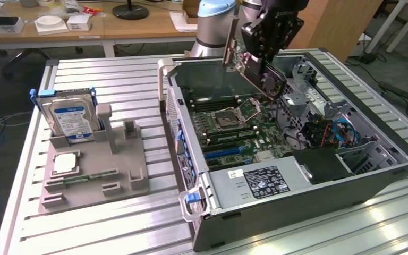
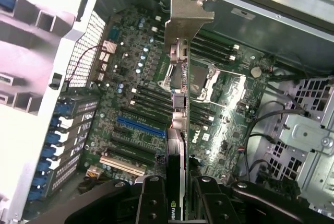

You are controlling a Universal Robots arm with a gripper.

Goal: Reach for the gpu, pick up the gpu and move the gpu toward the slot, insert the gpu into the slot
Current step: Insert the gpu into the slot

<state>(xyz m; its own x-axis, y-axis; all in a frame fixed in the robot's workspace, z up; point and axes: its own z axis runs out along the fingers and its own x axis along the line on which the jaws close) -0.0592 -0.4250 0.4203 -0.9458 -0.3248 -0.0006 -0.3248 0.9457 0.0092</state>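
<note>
Above the open case (image 1: 289, 212), the gripper (image 1: 261, 59) grasps the gpu (image 1: 271, 85), tilted. The wrist view shows it edge-on, silver bracket (image 2: 185, 15) over the motherboard (image 2: 130, 78), blue slot (image 2: 140, 126) nearby.

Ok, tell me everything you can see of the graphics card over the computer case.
The graphics card is a thin dark circuit board with a silver metal bracket at one end. The gripper clamps it between its fingers, away from the bracket. It hangs tilted in the air above the open computer case, over the motherboard, apparently not yet in any slot.
</note>
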